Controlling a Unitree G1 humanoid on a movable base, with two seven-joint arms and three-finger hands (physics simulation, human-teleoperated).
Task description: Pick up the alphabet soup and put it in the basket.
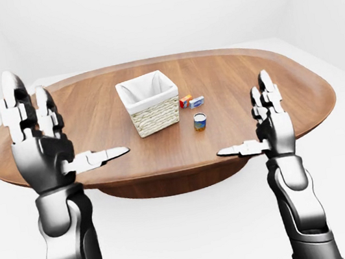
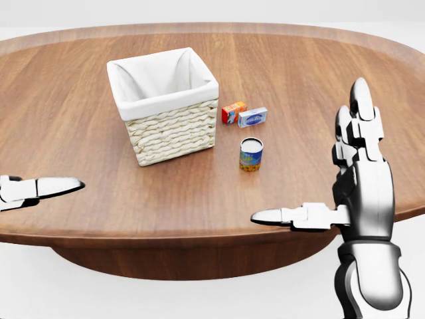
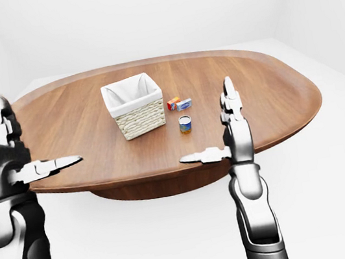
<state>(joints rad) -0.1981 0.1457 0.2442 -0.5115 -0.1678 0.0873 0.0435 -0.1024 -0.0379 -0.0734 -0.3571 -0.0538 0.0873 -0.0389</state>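
Note:
The alphabet soup can (image 2: pixel 251 154), blue and yellow with a pale lid, stands upright on the wooden table (image 2: pixel 80 199), just right of the wicker basket (image 2: pixel 166 106) with its white liner. My right hand (image 2: pixel 332 173) is open, fingers up and thumb pointing left, held at the table's near edge to the right of and below the can. My left hand (image 1: pixel 55 135) is open and raised at the left edge of the eye views; in the head view only its thumb (image 2: pixel 40 189) shows. Neither hand touches anything.
A small orange box (image 2: pixel 233 111) and a small blue-and-white box (image 2: pixel 253 117) lie just above the can in the head view. The oval table stands on a dark central base (image 1: pixel 168 184), with white floor around it.

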